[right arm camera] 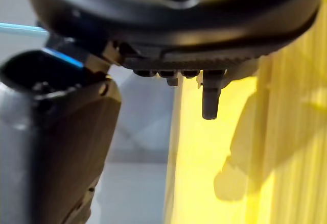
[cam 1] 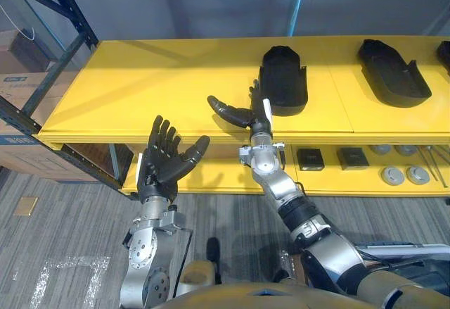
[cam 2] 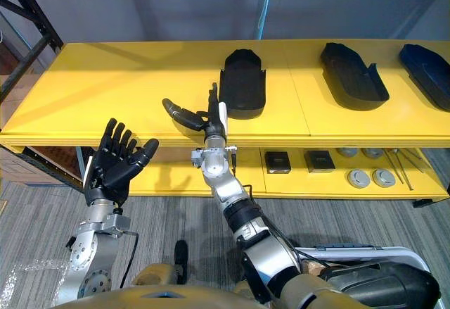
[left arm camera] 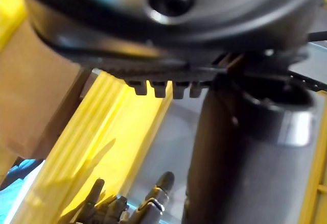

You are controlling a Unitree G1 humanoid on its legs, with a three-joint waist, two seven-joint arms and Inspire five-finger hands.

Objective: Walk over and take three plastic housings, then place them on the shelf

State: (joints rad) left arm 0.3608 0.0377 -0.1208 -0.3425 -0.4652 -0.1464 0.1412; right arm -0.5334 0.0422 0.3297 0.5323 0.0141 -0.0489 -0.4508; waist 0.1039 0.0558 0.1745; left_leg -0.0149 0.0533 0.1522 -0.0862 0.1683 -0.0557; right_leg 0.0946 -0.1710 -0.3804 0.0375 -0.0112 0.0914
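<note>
On shelf point(cam 1: 140, 84), black housing point(cam 1: 283, 77), right hand point(cam 1: 255, 120) fingers point(cam 1: 254, 96) straight, just beside it

A black square block point(cam 1: 310, 159) lies just beside a second black block point(cam 1: 352, 158). To their right are grey round discs point(cam 1: 393, 176), then thin metal rods point(cam 1: 432, 161). At far left a cardboard box point(cam 1: 21, 150) stands by a dark blue rack frame point(cam 1: 70, 10). The grey carpet point(cam 1: 70, 210) bears a clear tape patch point(cam 1: 63, 270) and a small tan square point(cam 1: 26, 205).
</note>
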